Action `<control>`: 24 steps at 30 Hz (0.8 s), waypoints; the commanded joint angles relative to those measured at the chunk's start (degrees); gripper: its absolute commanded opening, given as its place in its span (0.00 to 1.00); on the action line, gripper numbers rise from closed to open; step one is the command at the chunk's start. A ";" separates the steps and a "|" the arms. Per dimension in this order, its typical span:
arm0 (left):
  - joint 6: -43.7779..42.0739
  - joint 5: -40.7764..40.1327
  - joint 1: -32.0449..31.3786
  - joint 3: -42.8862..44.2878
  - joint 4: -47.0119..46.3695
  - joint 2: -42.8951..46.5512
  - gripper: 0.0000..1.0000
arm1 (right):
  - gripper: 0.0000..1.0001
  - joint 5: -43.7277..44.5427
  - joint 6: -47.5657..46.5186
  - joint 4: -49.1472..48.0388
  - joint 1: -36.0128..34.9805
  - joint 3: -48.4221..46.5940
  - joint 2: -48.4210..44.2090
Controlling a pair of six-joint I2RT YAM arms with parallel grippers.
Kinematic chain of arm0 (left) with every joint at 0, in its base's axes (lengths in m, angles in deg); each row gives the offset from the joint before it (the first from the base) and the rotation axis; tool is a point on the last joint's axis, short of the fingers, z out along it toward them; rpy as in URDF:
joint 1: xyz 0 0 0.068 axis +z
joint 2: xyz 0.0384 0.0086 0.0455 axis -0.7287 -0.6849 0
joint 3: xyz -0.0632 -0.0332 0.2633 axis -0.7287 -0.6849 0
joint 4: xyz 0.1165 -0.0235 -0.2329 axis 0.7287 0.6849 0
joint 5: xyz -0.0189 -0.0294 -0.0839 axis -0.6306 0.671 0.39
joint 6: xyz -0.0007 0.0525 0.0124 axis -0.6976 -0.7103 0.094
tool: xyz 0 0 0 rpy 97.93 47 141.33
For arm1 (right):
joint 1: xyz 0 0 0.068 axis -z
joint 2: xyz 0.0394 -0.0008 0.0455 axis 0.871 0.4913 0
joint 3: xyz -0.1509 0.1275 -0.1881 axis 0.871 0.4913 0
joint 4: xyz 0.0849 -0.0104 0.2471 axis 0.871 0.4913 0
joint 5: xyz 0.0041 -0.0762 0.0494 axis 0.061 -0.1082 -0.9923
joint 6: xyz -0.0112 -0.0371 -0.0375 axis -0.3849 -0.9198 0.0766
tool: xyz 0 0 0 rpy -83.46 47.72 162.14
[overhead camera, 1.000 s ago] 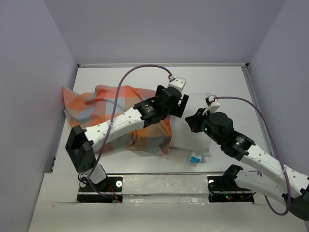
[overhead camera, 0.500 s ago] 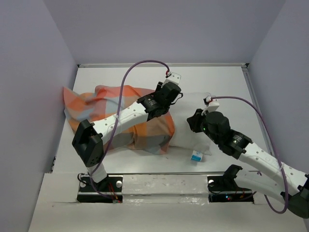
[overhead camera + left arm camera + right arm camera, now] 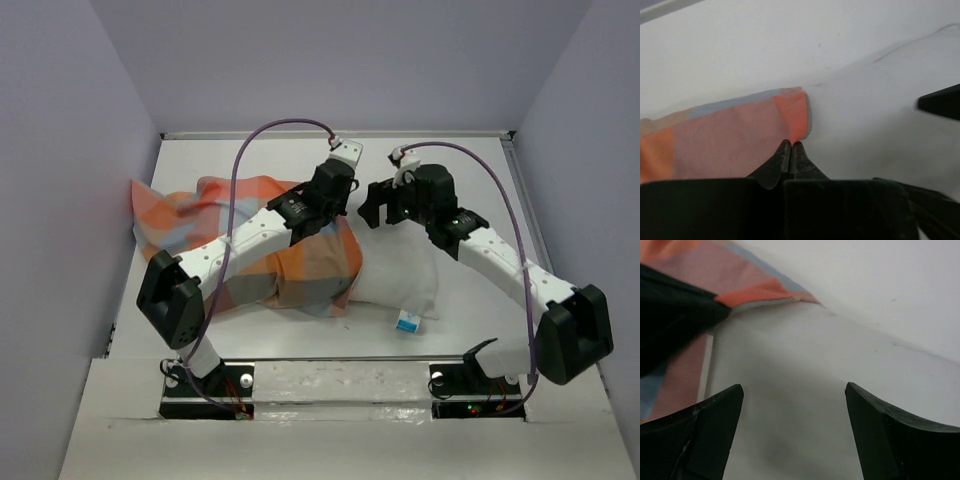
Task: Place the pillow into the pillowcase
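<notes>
The checked orange, peach and blue pillowcase lies left of centre, with the plain white pillow sticking out of its right side. My left gripper is at the far edge of the pillowcase opening. In the left wrist view it is shut, with the orange hem of the pillowcase pinched at its tips and the pillow to the right. My right gripper hangs close beside it, open over the bare pillow, holding nothing.
A small blue-and-white tag sticks out at the pillow's near right corner. The white table is ringed by a low rim and lilac walls. The left gripper's black body fills the upper left of the right wrist view.
My left gripper shut on the pillowcase hem and shifted toward the far side. My right gripper opened and swung from the pillow's near right up beside the left gripper.
</notes>
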 commanded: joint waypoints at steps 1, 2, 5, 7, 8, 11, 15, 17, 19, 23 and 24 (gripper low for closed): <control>3.33 11.92 1.60 0.03 -9.51 8.29 0.00 | 0.89 -20.75 -6.23 -0.13 -0.22 -1.19 6.72; 3.78 13.42 2.04 0.20 -10.22 9.08 0.00 | 0.89 -22.53 -5.88 -0.13 -0.22 -0.83 7.34; 5.36 19.23 3.88 2.39 -11.46 9.09 0.00 | 0.88 -31.14 -4.47 -2.15 -0.22 1.28 7.79; 5.98 21.25 4.06 2.92 -11.98 8.91 0.00 | 0.83 -38.68 -4.03 -3.73 -0.22 1.98 8.05; 6.68 23.26 4.07 3.01 -12.16 8.83 0.00 | 0.58 -40.46 -3.77 -4.34 -1.09 2.42 7.88; 8.61 28.54 4.07 2.40 -14.35 9.61 0.00 | 0.00 -45.04 1.84 -14.16 -2.24 5.76 3.50; 12.30 35.22 4.15 2.40 -17.25 11.20 0.00 | 0.00 -45.84 12.39 -29.02 -2.77 9.63 -6.17; 14.84 40.40 3.98 3.01 -19.27 12.07 0.00 | 0.00 -45.23 16.18 -33.78 -2.77 9.20 -10.29; 18.44 43.57 3.19 3.10 -21.64 13.38 0.00 | 0.00 -41.83 16.88 -35.10 -2.77 7.88 -12.15; 17.32 40.69 -0.76 4.16 -19.29 17.87 0.00 | 0.00 -27.77 11.02 -25.22 -2.77 7.44 -14.62; 16.88 40.16 -0.77 4.24 -18.67 18.92 0.00 | 0.02 -23.91 9.61 -21.01 -2.77 7.09 -15.23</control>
